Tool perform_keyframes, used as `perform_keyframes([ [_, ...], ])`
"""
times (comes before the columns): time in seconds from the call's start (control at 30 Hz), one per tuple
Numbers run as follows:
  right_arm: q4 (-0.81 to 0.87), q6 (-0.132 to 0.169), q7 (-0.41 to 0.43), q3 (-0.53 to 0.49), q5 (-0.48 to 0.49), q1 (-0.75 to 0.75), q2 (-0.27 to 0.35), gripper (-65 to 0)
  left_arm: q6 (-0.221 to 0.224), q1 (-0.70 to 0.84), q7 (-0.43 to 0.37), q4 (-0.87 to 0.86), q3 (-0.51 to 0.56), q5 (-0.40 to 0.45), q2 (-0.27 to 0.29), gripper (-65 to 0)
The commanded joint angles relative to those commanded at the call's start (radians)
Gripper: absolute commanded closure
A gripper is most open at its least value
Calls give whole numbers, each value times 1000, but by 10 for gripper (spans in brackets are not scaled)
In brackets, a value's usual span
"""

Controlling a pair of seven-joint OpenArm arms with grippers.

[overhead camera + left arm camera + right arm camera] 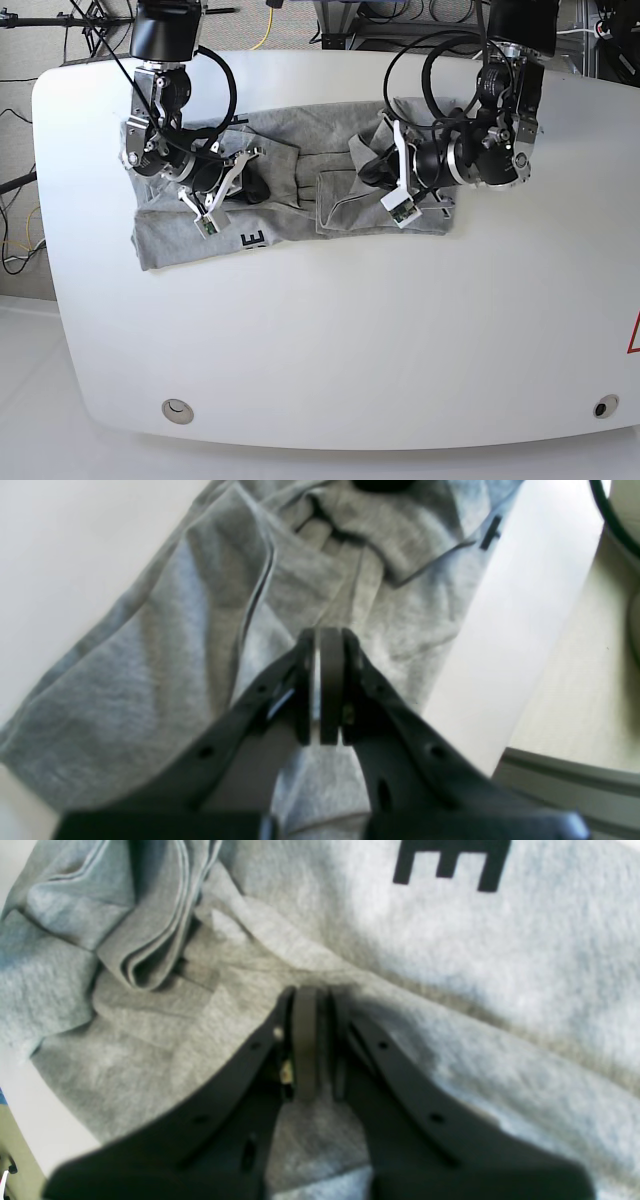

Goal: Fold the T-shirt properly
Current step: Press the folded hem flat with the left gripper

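Note:
The heather-grey T-shirt (pixel 290 200) lies crumpled across the far half of the white table (pixel 350 350), with part of its black lettering (pixel 253 239) showing at its near edge. In the left wrist view my left gripper (pixel 327 635) is shut, its tip just over bunched folds of the T-shirt (pixel 150 680), and no cloth shows between the pads. My right gripper (pixel 307 990) is also shut, its tip at a crease of the T-shirt (pixel 450 965) below a black letter E (pixel 450 862). In the base view the left gripper (pixel 370 168) is over the shirt's right part and the right gripper (pixel 250 187) over its left part.
A wide stretch of bare white table lies right of the shirt. Cables (pixel 270 20) and stands sit behind the table's far edge. Two round fittings (pixel 177 408) mark the table's near corners.

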Motion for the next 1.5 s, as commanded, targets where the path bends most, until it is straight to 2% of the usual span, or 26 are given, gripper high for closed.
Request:
perform_keyframes([
  [0.3,-1,0,2,-1,-8,2,0,-37,0,-5,-38,-59,-4,22,7,-7],
  [0.37,-9,0,0,-2,-16,4,1,-38,0,0,-82,-91,0,46,21,-32],
  [0.63,-9,0,-2,-1,-18,5,0,-40,0,-7,-123,-97,4,93,50,-154],
  [0.7,-20,0,-6,3,-18,5,-3,-38,0,-2,-154,-114,8,148,81,-246],
  [0.77,-20,0,-7,3,-18,6,-4,-38,0,0,-163,-114,12,155,87,-252],
  [0.9,-23,0,-7,3,-18,6,-4,-37,0,5,-161,-109,17,159,98,-206],
  [1.03,-25,0,-3,2,-15,6,-3,-36,0,8,-131,-103,21,150,107,-91],
  [1.1,-27,0,-1,3,-6,6,-5,-37,0,14,-85,-96,32,153,121,-21],
  [1.43,-26,0,7,5,-1,7,-6,-22,0,-2,-17,-92,30,108,121,-3],
  [1.5,-14,0,16,6,10,8,-6,-20,0,-12,-5,-95,28,75,114,0],
])
